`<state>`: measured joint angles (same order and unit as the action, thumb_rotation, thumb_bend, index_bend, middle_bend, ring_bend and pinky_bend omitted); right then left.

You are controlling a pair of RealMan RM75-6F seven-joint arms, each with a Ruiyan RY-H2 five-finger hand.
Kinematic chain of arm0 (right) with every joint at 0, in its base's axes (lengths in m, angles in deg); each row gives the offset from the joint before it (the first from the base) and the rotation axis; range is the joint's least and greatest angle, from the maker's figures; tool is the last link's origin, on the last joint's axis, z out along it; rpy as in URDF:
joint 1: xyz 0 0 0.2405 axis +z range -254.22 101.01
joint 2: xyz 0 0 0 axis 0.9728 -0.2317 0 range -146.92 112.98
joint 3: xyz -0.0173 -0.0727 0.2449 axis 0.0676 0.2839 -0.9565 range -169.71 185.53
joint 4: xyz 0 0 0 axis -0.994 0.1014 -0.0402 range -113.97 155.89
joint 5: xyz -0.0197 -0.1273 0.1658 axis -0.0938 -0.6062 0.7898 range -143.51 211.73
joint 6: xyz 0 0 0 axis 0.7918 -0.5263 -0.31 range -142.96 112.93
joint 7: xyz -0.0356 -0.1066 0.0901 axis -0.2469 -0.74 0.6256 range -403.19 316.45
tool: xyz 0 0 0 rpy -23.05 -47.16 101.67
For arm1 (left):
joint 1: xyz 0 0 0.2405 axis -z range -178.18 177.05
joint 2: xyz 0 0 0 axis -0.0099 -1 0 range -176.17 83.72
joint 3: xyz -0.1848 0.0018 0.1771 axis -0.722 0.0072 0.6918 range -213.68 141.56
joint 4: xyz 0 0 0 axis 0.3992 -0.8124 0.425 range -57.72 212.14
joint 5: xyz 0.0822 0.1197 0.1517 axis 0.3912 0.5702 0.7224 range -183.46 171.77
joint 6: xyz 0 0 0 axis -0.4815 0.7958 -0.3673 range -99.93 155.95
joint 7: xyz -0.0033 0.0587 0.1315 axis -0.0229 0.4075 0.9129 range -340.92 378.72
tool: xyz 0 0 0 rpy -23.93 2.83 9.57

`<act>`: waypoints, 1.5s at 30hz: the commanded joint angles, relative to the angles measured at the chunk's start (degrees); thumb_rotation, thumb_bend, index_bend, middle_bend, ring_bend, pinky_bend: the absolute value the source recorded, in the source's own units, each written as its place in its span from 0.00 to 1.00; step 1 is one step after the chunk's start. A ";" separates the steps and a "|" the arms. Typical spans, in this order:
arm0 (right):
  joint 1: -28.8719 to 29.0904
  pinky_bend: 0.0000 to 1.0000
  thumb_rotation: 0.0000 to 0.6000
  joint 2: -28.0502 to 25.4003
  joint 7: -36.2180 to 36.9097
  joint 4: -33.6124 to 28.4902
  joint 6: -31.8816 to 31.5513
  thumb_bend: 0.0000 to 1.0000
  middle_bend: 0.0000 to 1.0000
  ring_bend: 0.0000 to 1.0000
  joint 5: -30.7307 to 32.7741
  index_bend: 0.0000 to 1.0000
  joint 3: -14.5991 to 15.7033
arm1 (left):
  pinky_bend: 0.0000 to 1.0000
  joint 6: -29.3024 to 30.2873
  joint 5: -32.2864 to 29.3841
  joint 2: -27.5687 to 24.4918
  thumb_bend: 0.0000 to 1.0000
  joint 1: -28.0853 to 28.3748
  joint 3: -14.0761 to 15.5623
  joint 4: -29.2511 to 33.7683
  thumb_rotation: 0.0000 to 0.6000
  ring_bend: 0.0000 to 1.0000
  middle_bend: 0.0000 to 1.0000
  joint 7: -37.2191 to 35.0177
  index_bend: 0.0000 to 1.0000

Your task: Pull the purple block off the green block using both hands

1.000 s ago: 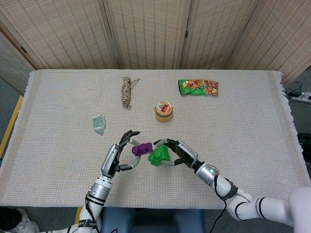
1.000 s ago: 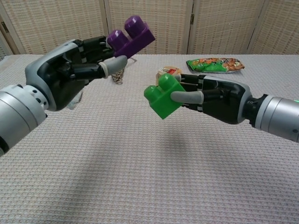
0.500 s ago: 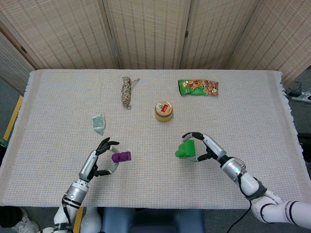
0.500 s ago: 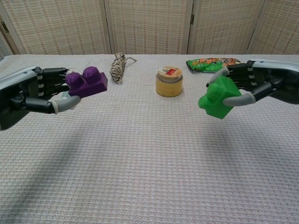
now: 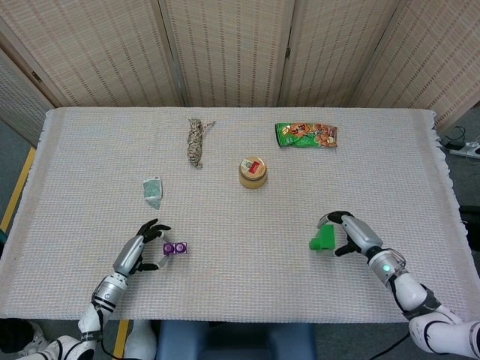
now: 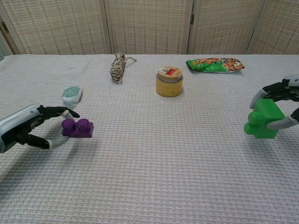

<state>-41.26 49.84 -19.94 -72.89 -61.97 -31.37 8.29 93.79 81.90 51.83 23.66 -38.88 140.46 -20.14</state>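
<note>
The purple block (image 5: pixel 175 248) (image 6: pixel 77 128) is held studs-up just above the table near the front left. My left hand (image 5: pixel 139 253) (image 6: pixel 28 130) pinches its left end, thumb on the near side and a finger on the far side. Far to the right is the green block (image 5: pixel 324 238) (image 6: pixel 262 123), low over the cloth. My right hand (image 5: pixel 357 234) (image 6: pixel 285 105) grips it, with fingers on the far side and the thumb on the near side. The two blocks are separate and wide apart.
A yellow jar (image 5: pixel 253 172) stands mid-table. A rope bundle (image 5: pixel 196 142) lies at the back left and a green snack bag (image 5: pixel 306 135) at the back right. A small teal packet (image 5: pixel 152 190) sits just beyond my left hand. The table's front edge is close to both hands.
Both hands have moved outward and down from the middle, each carrying its block. The purple block went left and down to just above the tabletop, and the green block went right and lower.
</note>
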 commanded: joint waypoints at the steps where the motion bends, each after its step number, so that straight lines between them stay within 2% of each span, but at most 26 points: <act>1: -0.29 0.04 1.00 1.38 -1.94 2.56 1.70 0.29 0.27 0.11 1.87 0.91 -0.37 | 0.00 -0.40 2.49 5.32 0.58 1.99 1.57 -10.20 1.00 0.02 0.26 -7.70 0.78; 7: -0.51 0.02 1.00 2.50 -2.56 5.21 3.45 0.29 0.25 0.09 1.74 0.91 -1.26 | 0.00 -0.76 2.77 7.49 0.58 2.78 2.31 -16.81 1.00 0.01 0.26 -11.67 0.76; 9: -0.66 0.01 1.00 2.69 -1.42 5.88 4.57 0.29 0.22 0.07 1.18 0.84 -1.61 | 0.00 -1.20 2.73 7.68 0.58 2.93 2.67 -17.83 1.00 0.00 0.24 -12.25 0.68; 11: -0.80 0.00 1.00 2.37 1.26 6.14 6.09 0.29 0.14 0.04 -0.71 0.60 -1.96 | 0.00 -1.17 2.81 7.72 0.58 3.05 2.93 -18.32 1.00 0.00 0.19 -12.52 0.52; 12: -0.84 0.00 1.00 2.09 2.38 6.30 6.69 0.29 0.09 0.02 -1.77 0.45 -2.04 | 0.00 -1.10 2.76 7.79 0.58 3.06 2.95 -18.49 1.00 0.00 0.16 -12.40 0.40; 13: -0.93 0.00 1.00 1.78 3.63 6.53 7.07 0.29 0.04 0.01 -3.25 0.29 -2.16 | 0.00 -1.08 2.74 7.72 0.57 3.13 3.01 -18.40 1.00 0.00 0.15 -12.45 0.33; 14: -1.01 0.00 1.00 1.53 4.36 6.66 7.24 0.29 0.02 0.00 -4.38 0.17 -2.16 | 0.00 -1.07 2.67 7.64 0.56 3.18 3.00 -18.30 1.00 0.00 0.12 -12.30 0.23; 15: -1.07 0.00 1.00 1.25 5.00 6.70 7.37 0.29 0.00 0.00 -5.40 0.06 -2.15 | 0.00 -1.07 2.60 7.54 0.52 3.25 2.98 -18.15 1.00 0.00 0.09 -11.98 0.14; 16: -1.19 0.00 1.00 0.97 5.77 6.61 7.35 0.29 0.00 0.00 -6.38 0.01 -2.19 | 0.00 -1.03 2.60 7.37 0.50 3.32 2.99 -17.86 1.00 0.00 0.08 -11.69 0.09; 18: -1.54 0.00 1.00 0.24 6.94 6.40 6.92 0.29 0.00 0.00 -8.50 0.00 -2.13 | 0.00 -0.31 2.45 7.07 0.45 3.34 2.71 -17.10 1.00 0.00 0.04 -10.44 0.01; 25: -3.10 0.00 1.00 -3.50 10.16 2.89 4.36 0.29 0.00 0.00 -13.03 0.00 -1.93 | 0.00 1.36 2.23 3.92 0.42 2.91 2.66 -11.54 1.00 0.00 0.00 -4.95 0.00; 27: -4.40 0.00 1.00 -5.58 11.51 0.83 1.08 0.29 0.00 0.00 -15.61 0.00 -1.93 | 0.00 3.70 3.01 1.47 0.42 2.14 3.04 -8.30 1.00 0.00 0.00 -2.43 0.00; 29: -6.79 0.00 1.00 -6.74 9.87 0.92 -5.56 0.29 0.00 0.00 -19.13 0.00 -1.88 | 0.00 7.95 4.33 -1.71 0.42 0.83 3.28 -5.90 1.00 0.00 0.00 3.63 0.00; 31: -10.51 0.00 1.00 -4.61 0.97 4.60 -15.48 0.29 0.00 0.00 -21.81 0.00 -2.20 | 0.00 11.84 4.55 -5.73 0.43 -1.00 3.04 -2.83 1.00 0.00 0.00 11.86 0.00; 33: -13.67 0.00 1.00 -1.71 -7.80 7.22 -22.87 0.29 0.00 0.00 -22.09 0.00 -2.88 | 0.00 12.74 3.36 -10.57 0.43 -2.74 3.19 2.26 1.00 0.00 0.00 18.62 0.01; 35: -16.60 0.00 1.00 0.56 -15.75 7.95 -28.43 0.29 0.00 0.00 -21.35 0.00 -3.34 | 0.00 11.05 0.17 -17.67 0.43 -4.65 3.85 11.16 1.00 0.00 0.00 27.37 0.00; 38: -20.17 0.00 1.00 1.86 -24.35 5.08 -33.56 0.29 0.00 0.00 -19.02 0.00 -3.74 | 0.00 8.92 -6.18 -27.27 0.43 -7.03 4.65 25.00 1.00 0.00 0.00 40.79 0.00; 41: -23.69 0.00 1.00 3.99 -34.59 1.79 -37.96 0.29 0.00 0.00 -15.97 0.00 -3.61 | 0.00 15.69 -10.21 -29.34 0.43 -10.81 3.75 29.88 1.00 0.00 0.00 55.23 0.00; 45: -26.97 0.00 1.00 7.70 -45.15 0.56 -43.30 0.29 0.00 0.00 -14.94 0.00 -3.13 | 0.00 22.64 -11.79 -29.61 0.42 -15.58 3.69 34.15 1.00 0.00 0.00 58.84 0.00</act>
<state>-62.47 52.91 -54.73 -70.14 -97.96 -48.39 5.17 108.41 75.53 27.99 14.91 -35.22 166.45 30.00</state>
